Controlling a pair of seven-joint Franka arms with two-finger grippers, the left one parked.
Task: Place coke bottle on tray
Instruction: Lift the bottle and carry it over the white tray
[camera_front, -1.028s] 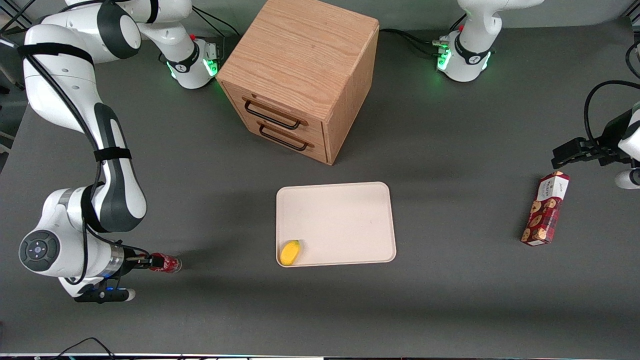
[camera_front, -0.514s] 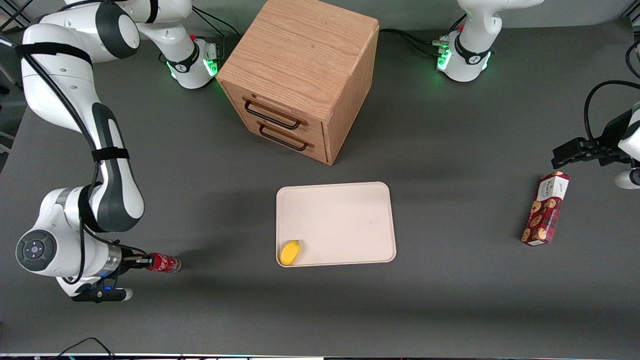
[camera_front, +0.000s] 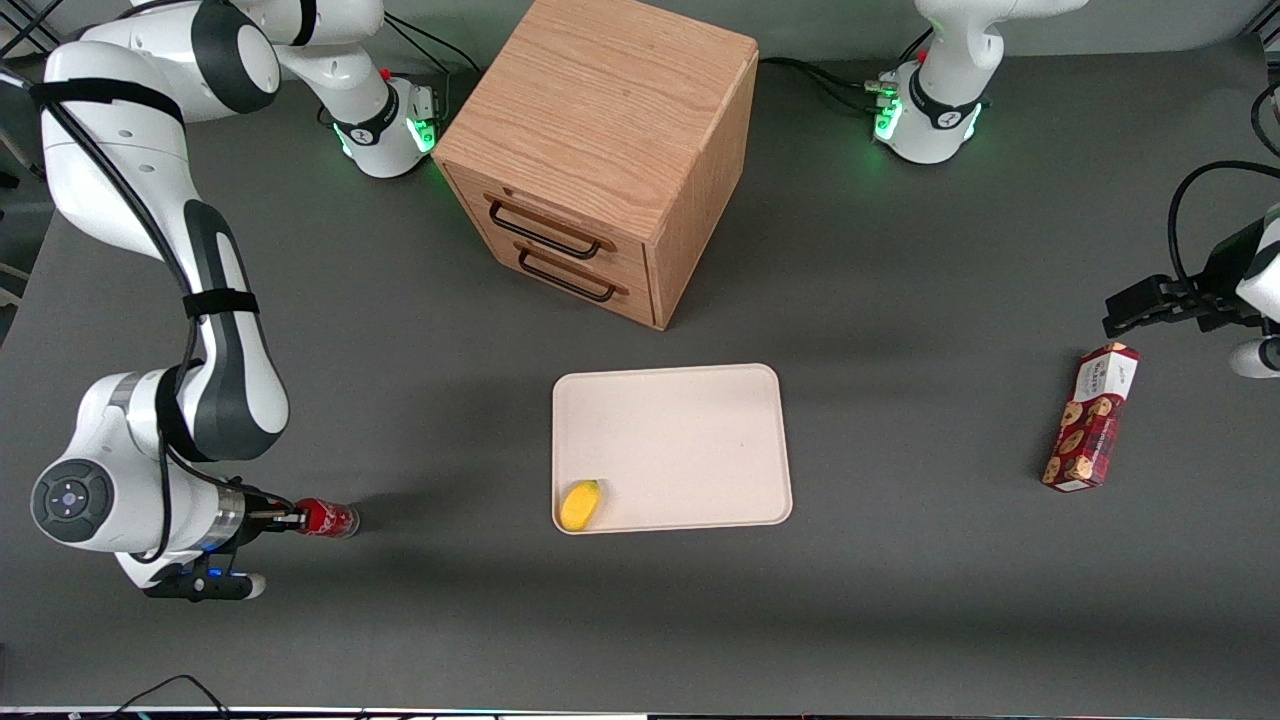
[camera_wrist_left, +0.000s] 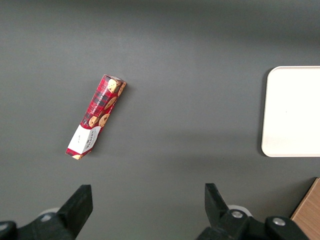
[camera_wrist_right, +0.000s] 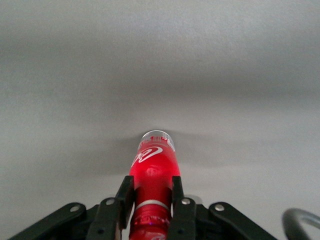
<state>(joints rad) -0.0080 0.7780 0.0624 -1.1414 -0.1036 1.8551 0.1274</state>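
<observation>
The coke bottle (camera_front: 330, 519) is small and red, with white script and a clear base. It is upright at the working arm's end of the table, its base pointing down. My right gripper (camera_front: 292, 519) is shut on its neck. In the right wrist view the two black fingers (camera_wrist_right: 125, 197) clamp the bottle (camera_wrist_right: 152, 172) just past its cap, with grey table under it. The cream-beige tray (camera_front: 700, 430) lies mid-table, well apart from the bottle. Its edge also shows in the left wrist view (camera_wrist_left: 295, 110).
A small yellow object (camera_front: 580, 504) lies in the tray's near corner, on the bottle's side. A wooden drawer cabinet (camera_front: 600, 150) stands farther from the camera than the tray. A red biscuit box (camera_front: 1090, 418) lies toward the parked arm's end and shows in the left wrist view (camera_wrist_left: 96, 116).
My right gripper has shifted slightly with the coke bottle held in it; the bottle sits a little higher in the front view. Nothing else has moved.
</observation>
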